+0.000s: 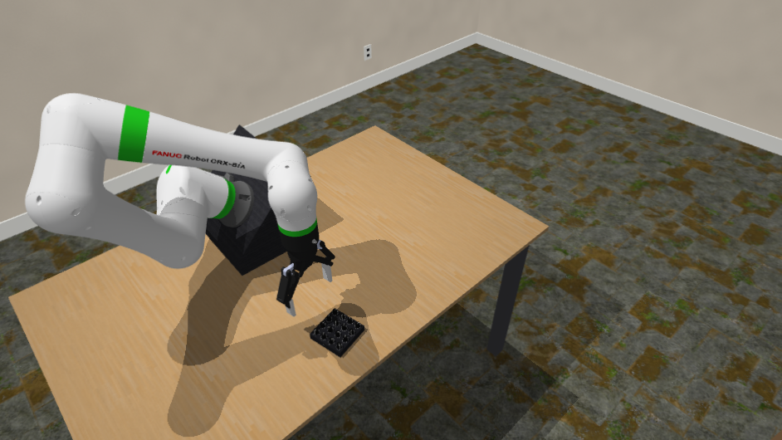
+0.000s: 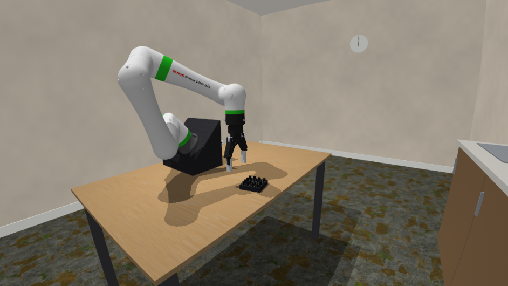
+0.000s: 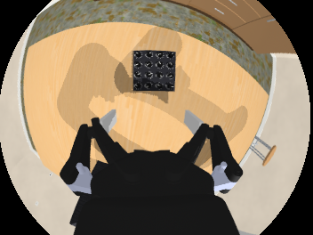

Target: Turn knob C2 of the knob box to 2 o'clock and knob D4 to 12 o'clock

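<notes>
The knob box [image 1: 337, 329] [image 2: 255, 185] [image 3: 154, 70], black and square, stands on the wooden table [image 1: 437, 207] [image 2: 117, 199] [image 3: 44, 67], near its long edge; its knobs form four rows of four. We cannot read the printed names or the settings of C2 and D4 at this scale. Shadows of the arm fall around the box. Apart from it and above the table hangs the gripper [image 1: 309, 298] [image 2: 236, 167] [image 3: 150, 115], pointing downward, its two pale fingertips spread fully apart with nothing between them. We see the white arm [image 1: 207, 139] [image 2: 188, 76], banded in green, arching from a dark, slanted pedestal [image 1: 243, 265] [image 2: 213, 142] on the table. Beyond lie the patterned floor [image 1: 656, 218] [image 2: 383, 220] [image 3: 111, 15] and, in the exterior view, a round wall clock [image 2: 358, 43].
</notes>
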Controlling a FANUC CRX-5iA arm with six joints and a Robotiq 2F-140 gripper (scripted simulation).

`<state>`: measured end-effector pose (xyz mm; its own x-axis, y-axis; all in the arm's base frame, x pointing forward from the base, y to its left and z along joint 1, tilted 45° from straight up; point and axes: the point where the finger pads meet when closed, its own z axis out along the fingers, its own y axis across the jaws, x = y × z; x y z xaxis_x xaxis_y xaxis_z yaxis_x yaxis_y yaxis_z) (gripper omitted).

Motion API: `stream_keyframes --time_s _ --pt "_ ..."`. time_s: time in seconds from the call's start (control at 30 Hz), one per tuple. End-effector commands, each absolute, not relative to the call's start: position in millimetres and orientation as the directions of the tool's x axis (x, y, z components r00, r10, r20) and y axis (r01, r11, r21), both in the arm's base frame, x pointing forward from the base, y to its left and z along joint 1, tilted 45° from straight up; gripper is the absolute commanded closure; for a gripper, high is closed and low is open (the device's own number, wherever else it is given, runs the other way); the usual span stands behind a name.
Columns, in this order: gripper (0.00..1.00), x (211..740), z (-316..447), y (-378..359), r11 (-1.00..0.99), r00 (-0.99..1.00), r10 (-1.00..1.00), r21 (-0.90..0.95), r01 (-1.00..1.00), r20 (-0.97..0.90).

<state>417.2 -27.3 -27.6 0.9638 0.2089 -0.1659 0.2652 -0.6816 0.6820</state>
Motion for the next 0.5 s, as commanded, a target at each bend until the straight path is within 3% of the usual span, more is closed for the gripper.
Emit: stream_keyframes --time_s 0.0,0.33,0.47 --pt "0.00 417.3 -27.6 -27.1 -0.682 0.964 0.209 0.682 0.265 -0.166" --pt "0.00 418.4 -27.6 -26.5 -0.678 0.959 0.220 0.679 0.281 -0.177" --pt "0.00 427.0 -27.9 -22.4 -0.644 0.915 0.307 0.650 0.403 -0.263"
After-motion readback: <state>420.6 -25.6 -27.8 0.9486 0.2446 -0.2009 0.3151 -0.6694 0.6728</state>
